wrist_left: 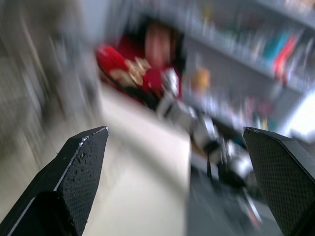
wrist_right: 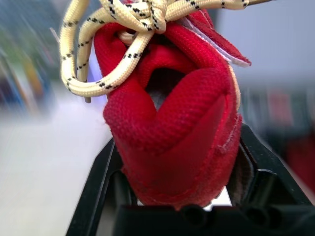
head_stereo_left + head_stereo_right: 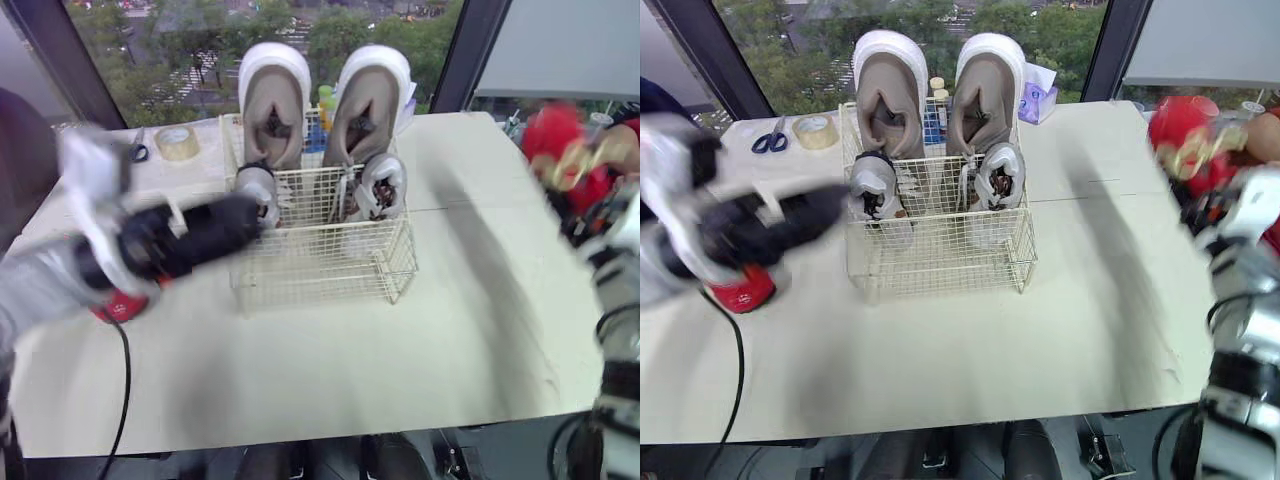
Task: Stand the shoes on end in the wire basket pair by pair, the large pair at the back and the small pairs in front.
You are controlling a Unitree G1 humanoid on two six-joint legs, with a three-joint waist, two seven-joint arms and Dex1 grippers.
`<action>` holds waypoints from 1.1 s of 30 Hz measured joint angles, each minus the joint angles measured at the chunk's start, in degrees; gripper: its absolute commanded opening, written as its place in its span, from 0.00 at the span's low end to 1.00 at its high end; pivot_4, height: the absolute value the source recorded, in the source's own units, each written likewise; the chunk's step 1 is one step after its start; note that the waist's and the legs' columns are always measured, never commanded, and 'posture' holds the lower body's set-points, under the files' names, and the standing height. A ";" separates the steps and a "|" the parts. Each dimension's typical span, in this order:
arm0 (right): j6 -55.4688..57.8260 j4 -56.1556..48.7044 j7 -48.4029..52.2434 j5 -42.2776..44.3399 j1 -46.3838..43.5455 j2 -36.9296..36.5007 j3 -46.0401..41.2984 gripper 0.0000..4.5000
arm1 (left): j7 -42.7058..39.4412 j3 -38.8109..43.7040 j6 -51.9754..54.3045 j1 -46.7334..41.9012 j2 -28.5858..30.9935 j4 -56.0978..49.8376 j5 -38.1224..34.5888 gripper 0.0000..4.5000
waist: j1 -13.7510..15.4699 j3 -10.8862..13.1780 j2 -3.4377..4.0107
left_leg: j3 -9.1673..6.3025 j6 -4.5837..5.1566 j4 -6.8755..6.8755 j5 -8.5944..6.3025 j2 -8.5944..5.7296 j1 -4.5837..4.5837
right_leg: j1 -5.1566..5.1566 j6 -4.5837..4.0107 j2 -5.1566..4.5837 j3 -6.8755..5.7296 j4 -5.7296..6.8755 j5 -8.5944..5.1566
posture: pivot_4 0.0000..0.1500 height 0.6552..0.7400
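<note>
Two large beige shoes (image 3: 940, 95) stood rearmost in the white wire basket (image 3: 940, 272), two small grey shoes (image 3: 876, 186) in front. My right end effector (image 2: 179, 164) clamped a red yellow-laced shoe (image 2: 172, 123) at the bench (image 3: 1090, 300) edge; my left end effector (image 1: 174, 132) gaped open.

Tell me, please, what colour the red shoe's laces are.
Pale yellow laces with black flecks on the red shoe; the right wrist view shows them best.

Red woven-cloth shoe (image 2: 172, 128) with braided cream laces (image 2: 140, 14); thin pale metal wire basket (image 3: 940, 265); matt tabletop (image 3: 1070, 330).
</note>
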 measured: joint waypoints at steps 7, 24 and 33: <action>7.08 -13.69 9.72 9.38 -18.81 -2.54 10.36 0.40 | 3.61 -2.93 -2.70 -22.38 -11.30 21.13 8.58 1.00 | -0.22 -0.19 -1.34 | -0.05 0.04 0.00 -0.06 0.01 -0.05 | 0.17 0.18 0.06 -0.01 -0.06 -0.03 | 1.00 1.00; -0.62 -15.24 27.51 -0.60 -21.46 -0.40 26.36 0.40 | -19.25 -7.32 12.68 -34.61 -13.63 30.70 24.19 0.88 | -0.46 -0.12 -1.42 | 0.01 0.06 0.06 -0.08 -0.01 -0.07 | 0.08 0.26 0.01 0.04 -0.02 0.02 | 1.00 1.00; -1.97 -15.55 28.59 -3.01 -21.46 0.54 26.90 0.40 | -20.94 -6.24 15.30 -34.83 -15.12 31.73 28.90 0.05 | -0.49 -0.12 -1.42 | -0.01 0.05 0.06 -0.07 0.00 -0.07 | 0.08 0.26 0.01 0.05 -0.01 0.02 | 1.00 1.00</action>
